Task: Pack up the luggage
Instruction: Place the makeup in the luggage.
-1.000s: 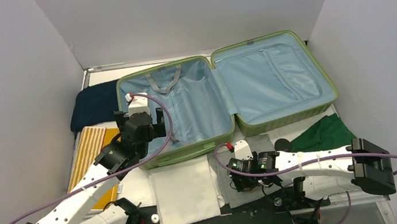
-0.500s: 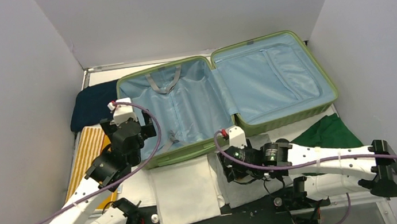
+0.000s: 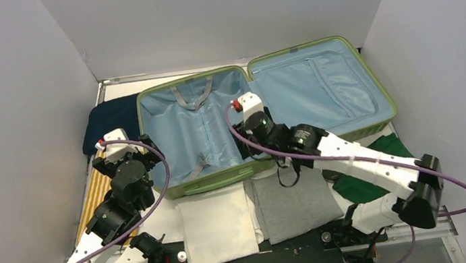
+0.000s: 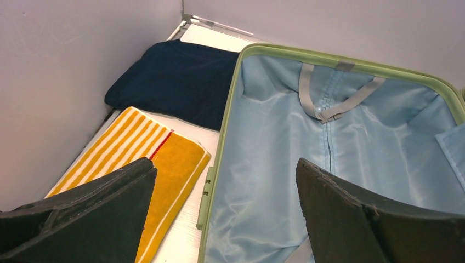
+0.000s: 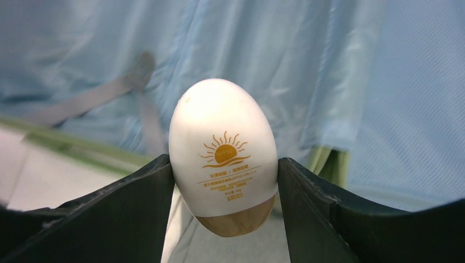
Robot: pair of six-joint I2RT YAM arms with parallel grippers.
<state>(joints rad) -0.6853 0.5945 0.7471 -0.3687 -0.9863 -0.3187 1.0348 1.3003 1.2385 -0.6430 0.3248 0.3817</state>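
Observation:
The luggage (image 3: 320,93) lies open at the back of the table, a light-green shell with blue lining (image 4: 285,153) and grey straps (image 4: 329,104). My right gripper (image 3: 256,150) hangs over the front of its left half, near the hinge. It is shut on a white egg-shaped sunscreen bottle (image 5: 222,142) with an orange sun print and a tan cap pointing down. The top view hides the bottle. My left gripper (image 4: 225,164) is open and holds nothing. It hovers above the case's left rim (image 4: 211,186), and in the top view this left gripper (image 3: 126,154) sits just left of the case.
A navy folded cloth (image 3: 110,120) and a yellow striped towel (image 3: 98,186) lie left of the case. In front of it lie a white folded cloth (image 3: 219,225) and a grey one (image 3: 294,205). A green cloth (image 3: 389,152) sits at the right. Grey walls stand close.
My right arm has swung up from the grey cloth at the front to above the case's front edge. My left arm has drawn back leftward out of the case.

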